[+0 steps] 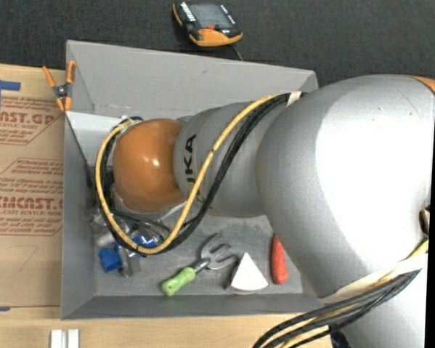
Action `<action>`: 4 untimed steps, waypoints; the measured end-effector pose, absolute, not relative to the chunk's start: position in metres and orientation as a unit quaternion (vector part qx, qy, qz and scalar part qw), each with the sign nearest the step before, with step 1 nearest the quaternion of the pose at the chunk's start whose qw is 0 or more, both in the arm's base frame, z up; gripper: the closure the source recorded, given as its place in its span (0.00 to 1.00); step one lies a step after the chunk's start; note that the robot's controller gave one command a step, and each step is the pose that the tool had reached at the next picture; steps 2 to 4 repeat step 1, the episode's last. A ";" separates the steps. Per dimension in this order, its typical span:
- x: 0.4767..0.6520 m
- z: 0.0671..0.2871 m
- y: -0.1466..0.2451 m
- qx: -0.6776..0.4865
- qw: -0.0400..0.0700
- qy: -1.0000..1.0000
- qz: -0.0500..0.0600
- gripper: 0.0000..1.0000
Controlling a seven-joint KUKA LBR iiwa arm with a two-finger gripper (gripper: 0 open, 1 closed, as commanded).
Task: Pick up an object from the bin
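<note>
The arm (333, 183) reached into the bin (78, 271) from the right. Its orange cover (145, 162) and a loop of yellow and black cables (104, 193) sat over the gripper (119, 239), so that just some grey metal of it showed under the cover's lower edge, close to the bin's left wall. Whether the gripper was open or closed could not be told, nor whether anything was in it. The nearest thing was a small blue piece (110, 260), which lay just below the gripper in the view, toward the bin's lower left corner; whether the two touched could not be made out. To the gripper's right, near but apart from it, lay a fork (198, 267) with a green handle and grey tines, the handle end pointing back toward the blue piece. Farther right of the gripper lay a white wedge (247, 275), just beside the fork's tines, and beyond that a red stick (278, 261), well apart from the gripper and next to the arm.
</note>
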State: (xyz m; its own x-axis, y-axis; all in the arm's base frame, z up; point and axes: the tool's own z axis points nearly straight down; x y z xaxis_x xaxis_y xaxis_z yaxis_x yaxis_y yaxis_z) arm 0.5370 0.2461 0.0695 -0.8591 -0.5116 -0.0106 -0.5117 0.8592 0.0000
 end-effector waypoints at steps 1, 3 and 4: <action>0.480 0.070 0.238 -0.197 -0.002 0.980 0.002 1.00; 0.480 0.070 0.238 -0.197 -0.002 0.980 0.002 1.00; 0.480 0.070 0.238 -0.197 -0.002 0.980 0.002 1.00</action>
